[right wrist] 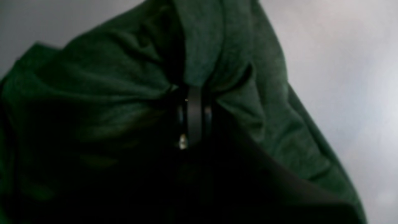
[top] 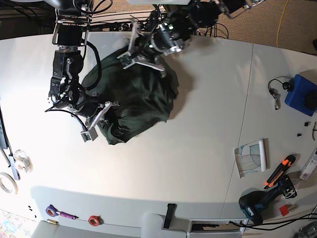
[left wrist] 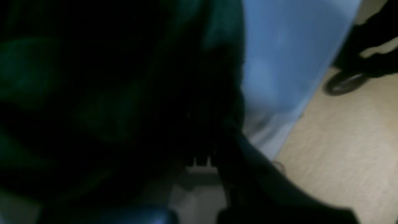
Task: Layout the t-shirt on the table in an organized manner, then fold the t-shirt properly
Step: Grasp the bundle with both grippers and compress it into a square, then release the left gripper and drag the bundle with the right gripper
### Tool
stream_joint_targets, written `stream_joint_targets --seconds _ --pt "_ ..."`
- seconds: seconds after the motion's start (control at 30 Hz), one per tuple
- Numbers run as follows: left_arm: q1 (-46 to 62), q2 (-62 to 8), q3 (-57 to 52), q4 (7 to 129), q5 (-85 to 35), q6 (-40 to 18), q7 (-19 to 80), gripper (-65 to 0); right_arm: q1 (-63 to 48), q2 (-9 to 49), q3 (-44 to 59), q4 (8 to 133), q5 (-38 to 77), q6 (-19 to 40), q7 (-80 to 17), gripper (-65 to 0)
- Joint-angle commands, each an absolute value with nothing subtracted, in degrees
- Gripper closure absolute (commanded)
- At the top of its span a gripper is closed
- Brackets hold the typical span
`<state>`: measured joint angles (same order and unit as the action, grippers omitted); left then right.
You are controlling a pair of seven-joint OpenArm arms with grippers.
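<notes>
On the white table the dark green t-shirt lies as a crumpled heap, not spread flat, at about 11 o'clock from the table's middle in the base view. The right gripper is at the heap's 8 o'clock edge, raised above the table and touching the cloth. In the right wrist view a black finger stands in the middle of the picture and the green folds gather tightly at its tip, so this pincer is closed and pinches the t-shirt. The left gripper is at the heap's 12 o'clock edge, right over the cloth. Its own camera is almost fully covered by dark fabric (only a black mass on the left side of the picture), but this pincer is closed. At 2 o'clock in that same view a pale blue-grey strip shows, and beyond it the beige floor with a dark wheel. Far from the shirt, a blue box sits at the table's 3 o'clock edge, an orange cutter and a drill are near 5 o'clock, and a red roll of tape is at 7 o'clock.
</notes>
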<state>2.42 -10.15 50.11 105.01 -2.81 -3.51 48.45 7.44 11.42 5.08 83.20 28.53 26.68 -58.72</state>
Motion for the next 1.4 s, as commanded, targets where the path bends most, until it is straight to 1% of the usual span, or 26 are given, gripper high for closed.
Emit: stream_joint_targets --seconds 0.0,0.13,0.23,0.4,0.53,0.63,0.73,0.87,0.93,1.0,1.1,1.23,1.37 --pt "1.9 -9.4 50.0 108.9 -3.2 -3.7 46.4 0.0 8.6 12.0 5.4 83.9 28.8 26.4 -58.4 0.0" --pt "1.9 -10.7 50.0 117.2 -3.2 -3.7 46.7 0.0 8.6 12.0 5.4 83.9 28.4 26.3 -57.7 0.0" --pt "1.9 -11.3 50.0 120.2 -3.2 -3.6 46.7 0.0 9.0 12.0 5.4 84.0 28.4 26.3 -57.0 0.0" --pt "1.9 -11.6 50.0 120.4 -3.2 -3.6 46.8 0.0 10.6 12.0 6.3 85.5 29.9 26.3 -57.2 0.0" --pt "1.9 -11.6 50.0 120.4 -1.7 -3.6 46.7 0.0 11.2 12.1 7.8 91.5 30.6 26.3 -56.9 0.0" --pt "1.9 -11.6 48.1 120.1 -0.1 -2.0 46.7 0.0 11.1 12.0 7.9 96.6 30.6 26.3 -57.1 0.0" --pt "1.9 -11.6 42.5 119.1 -1.7 -1.9 46.4 0.0 11.1 11.8 7.9 98.8 30.6 26.3 -57.0 0.0" --pt "1.8 -11.6 33.1 116.3 -4.8 -2.0 45.4 0.0 11.1 9.4 7.9 98.9 32.5 26.9 -57.0 0.0" --pt "1.9 -11.6 28.5 115.4 -4.7 -2.5 45.4 0.0 11.1 7.8 7.9 98.9 36.4 29.8 -57.8 0.0" --pt "1.9 -11.6 23.9 115.1 -4.7 -2.8 45.4 0.0 11.1 6.0 7.9 99.0 40.3 32.8 -60.6 0.0" --pt "1.9 -11.6 17.0 115.1 -4.7 -2.8 45.4 0.0 10.0 4.2 7.9 99.0 43.1 33.6 -63.5 0.0" --pt "2.1 -11.6 8.3 115.1 -4.7 -3.1 45.5 0.0 6.8 4.0 7.9 99.4 44.1 34.1 -65.2 0.0" --pt "2.4 -12.0 2.0 115.0 -7.5 -5.8 45.4 0.0 2.1 3.9 7.9 100.3 44.1 34.2 -65.6 0.0"
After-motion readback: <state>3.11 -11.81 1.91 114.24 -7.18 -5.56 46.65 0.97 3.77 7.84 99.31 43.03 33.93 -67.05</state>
